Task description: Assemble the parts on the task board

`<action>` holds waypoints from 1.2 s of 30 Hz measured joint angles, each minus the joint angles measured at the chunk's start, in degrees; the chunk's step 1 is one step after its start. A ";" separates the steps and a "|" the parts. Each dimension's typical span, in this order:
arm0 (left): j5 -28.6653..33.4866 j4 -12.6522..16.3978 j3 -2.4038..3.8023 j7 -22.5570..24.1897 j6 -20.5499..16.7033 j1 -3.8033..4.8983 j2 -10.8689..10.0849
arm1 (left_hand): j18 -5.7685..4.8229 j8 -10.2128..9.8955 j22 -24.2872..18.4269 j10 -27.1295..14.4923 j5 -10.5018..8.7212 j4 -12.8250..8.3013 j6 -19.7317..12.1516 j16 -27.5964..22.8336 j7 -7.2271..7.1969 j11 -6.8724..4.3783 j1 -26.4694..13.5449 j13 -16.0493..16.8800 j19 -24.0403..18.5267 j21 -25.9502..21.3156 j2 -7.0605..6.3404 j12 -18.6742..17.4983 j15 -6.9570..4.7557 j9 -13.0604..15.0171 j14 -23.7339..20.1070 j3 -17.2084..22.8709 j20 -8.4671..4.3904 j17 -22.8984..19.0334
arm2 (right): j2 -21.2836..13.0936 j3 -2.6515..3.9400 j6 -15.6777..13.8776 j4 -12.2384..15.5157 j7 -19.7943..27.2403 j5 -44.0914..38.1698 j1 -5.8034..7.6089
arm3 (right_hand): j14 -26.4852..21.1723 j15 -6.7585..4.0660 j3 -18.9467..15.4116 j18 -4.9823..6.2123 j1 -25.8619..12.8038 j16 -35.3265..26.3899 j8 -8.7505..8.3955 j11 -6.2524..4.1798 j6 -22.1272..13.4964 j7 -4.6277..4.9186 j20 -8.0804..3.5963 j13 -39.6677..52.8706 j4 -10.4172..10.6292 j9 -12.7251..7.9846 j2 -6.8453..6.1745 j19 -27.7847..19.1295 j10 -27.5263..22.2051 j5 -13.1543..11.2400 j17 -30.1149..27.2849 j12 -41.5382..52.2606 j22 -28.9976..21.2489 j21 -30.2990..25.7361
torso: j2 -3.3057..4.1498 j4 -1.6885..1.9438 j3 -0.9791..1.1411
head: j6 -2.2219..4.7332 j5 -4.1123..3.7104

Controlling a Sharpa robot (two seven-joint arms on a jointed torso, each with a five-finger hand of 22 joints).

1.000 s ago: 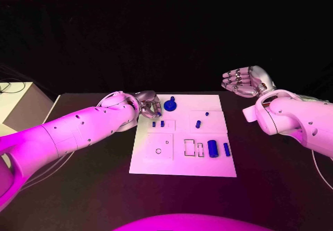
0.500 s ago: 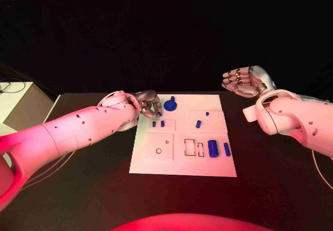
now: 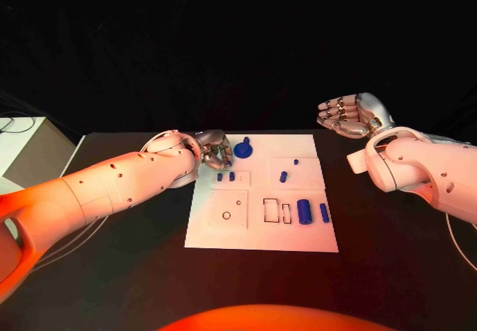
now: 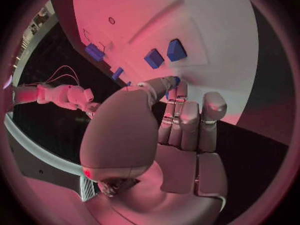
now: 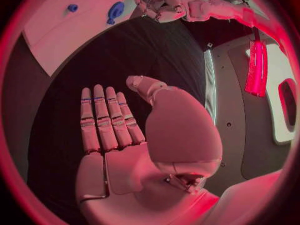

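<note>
The white task board (image 3: 260, 231) lies in the middle of the black table. My left hand (image 3: 213, 150) hovers at the board's far left corner with its fingers curled. It pinches a small blue part (image 4: 177, 79) between thumb and fingertips (image 4: 180, 91). A round blue part (image 3: 243, 149) stands just right of that hand. Two small blue pieces (image 3: 225, 176) stand in a recess near it, also seen from the left wrist (image 4: 164, 54). My right hand (image 3: 350, 116) is raised beyond the board's far right corner, its straight fingers (image 5: 103, 117) holding nothing.
Two taller blue blocks (image 3: 312, 212) stand at the board's right side beside rectangular recesses (image 3: 276, 211). Small blue pegs (image 3: 285, 177) sit mid-board, and a round hole (image 3: 227, 215) lies on the left half. A pale box (image 3: 22, 153) stands off the table's left edge.
</note>
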 measured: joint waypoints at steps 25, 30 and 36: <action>-0.01 -0.41 -0.34 -0.85 0.80 0.16 0.24 | 0.00 -2.02 -1.20 -0.01 0.01 -0.15 -1.43 -0.22 0.14 0.01 -0.89 0.15 -1.03 -0.49 -0.61 -2.18 0.00 -0.47 0.00 -0.16 0.19 -0.04 | 0.04 0.00 0.16 -0.11 -0.03 -0.01 -0.01 | 0.00 0.00 -0.31 0.00 0.00 0.00 0.00 0.00 0.00 0.00 0.00 0.00 0.31 -0.10 0.00 0.00 0.00 0.31 -0.22 0.00 -0.21 0.00 | -0.05 0.02 -0.01 | 0.01 -0.01; -0.13 -0.23 -0.59 -1.02 0.87 -0.08 0.02 | 0.00 -3.55 -1.45 -0.01 0.02 -0.15 -3.52 -0.22 0.09 0.01 -1.73 0.45 -1.24 -0.78 -0.96 -2.94 0.00 -1.03 0.00 -0.16 0.40 -0.20 | 0.04 0.00 0.21 -0.13 -0.05 -0.01 -0.02 | 0.00 0.00 -0.39 0.00 0.00 -0.23 0.00 0.00 0.00 0.00 0.00 0.00 0.39 -0.10 0.00 0.00 0.00 0.31 -0.25 0.00 -0.24 0.00 | -0.05 0.01 -0.04 | -0.03 -0.01; -0.28 0.18 -0.60 -1.05 0.69 -0.15 -0.18 | 0.00 -4.45 -1.50 0.33 0.02 -0.31 -4.79 -0.22 0.02 0.08 -1.73 0.63 -1.24 -0.78 -0.98 -3.49 0.00 -1.33 0.00 -0.33 0.41 -0.34 | 0.05 0.00 0.25 -0.15 -0.07 -0.02 -0.03 | 0.00 0.00 -0.49 0.00 -0.02 -0.23 0.00 0.00 0.00 0.00 0.00 0.00 0.49 -0.10 -0.02 0.00 0.00 0.31 -0.28 0.00 -0.27 0.00 | -0.04 -0.02 -0.04 | -0.07 -0.05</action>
